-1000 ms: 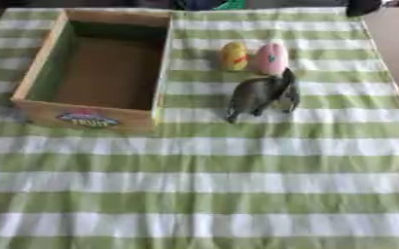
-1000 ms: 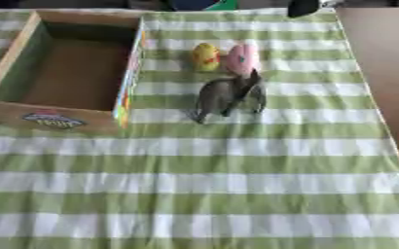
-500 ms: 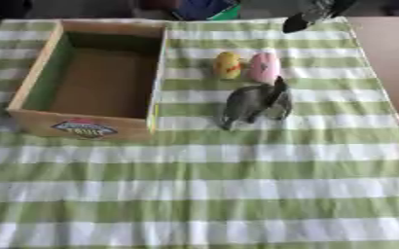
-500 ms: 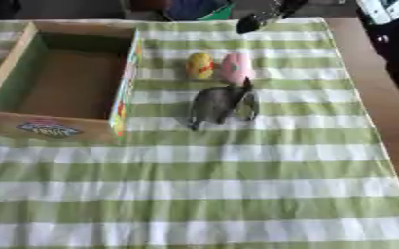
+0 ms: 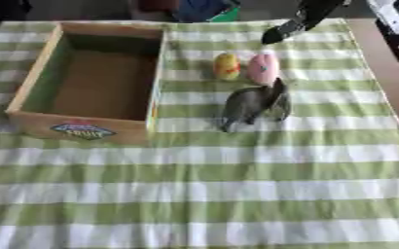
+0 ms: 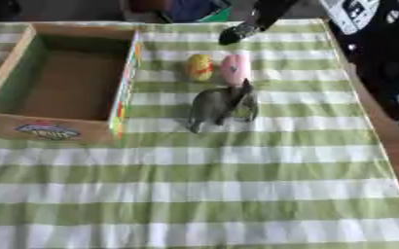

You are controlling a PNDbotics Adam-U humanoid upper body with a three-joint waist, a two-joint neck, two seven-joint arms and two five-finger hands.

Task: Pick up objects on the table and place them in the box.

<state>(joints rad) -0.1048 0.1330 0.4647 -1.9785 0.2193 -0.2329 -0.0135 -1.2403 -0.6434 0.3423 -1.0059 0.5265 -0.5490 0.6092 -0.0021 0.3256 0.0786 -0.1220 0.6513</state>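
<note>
At upper left, the wooden box sat empty. Right of it lay a yellow egg, pink egg and grey elephant. Right hand showed at top; fingers unclear.

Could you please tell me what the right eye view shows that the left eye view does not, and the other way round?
The right eye view shows more of the broad dark robot body past the table's right edge; there the box's left wall is cut off. Only the left eye view shows the whole box, with cloth to its left. Both share the right hand coming in at the top, the yellow egg, pink egg, grey toy animal and green striped cloth.
</note>
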